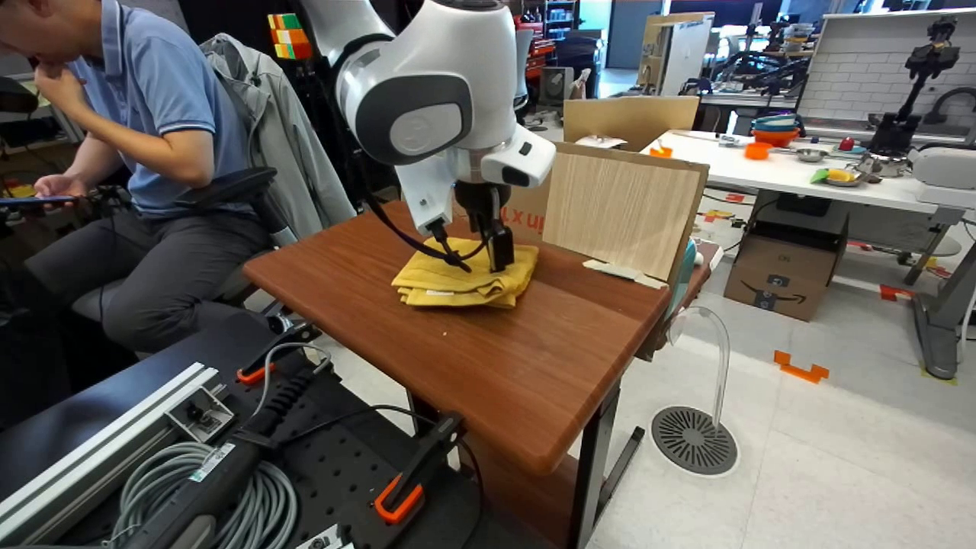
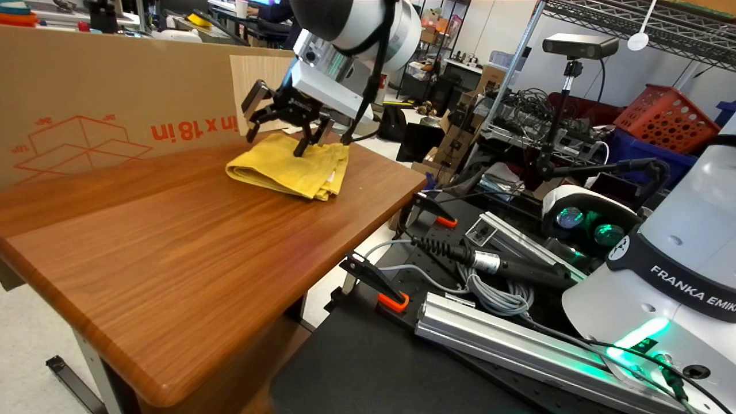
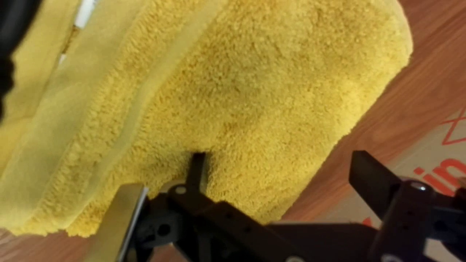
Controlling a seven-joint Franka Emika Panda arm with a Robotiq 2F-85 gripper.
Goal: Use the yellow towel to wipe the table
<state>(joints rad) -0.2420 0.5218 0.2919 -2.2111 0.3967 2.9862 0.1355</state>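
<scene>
Hiding part of yellow towel [image 2: 293, 172] on table [image 2: 190, 247]: hand [image 3: 280, 162], jaws apart; fingertip contact unclear.

White desk [image 1: 789, 174], red basket [image 2: 661, 119]

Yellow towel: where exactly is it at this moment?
In an exterior view, the yellow towel lies folded on the far part of the table, slightly left of the picture's middle, below the open gripper and near the red-printed cardboard.
</scene>
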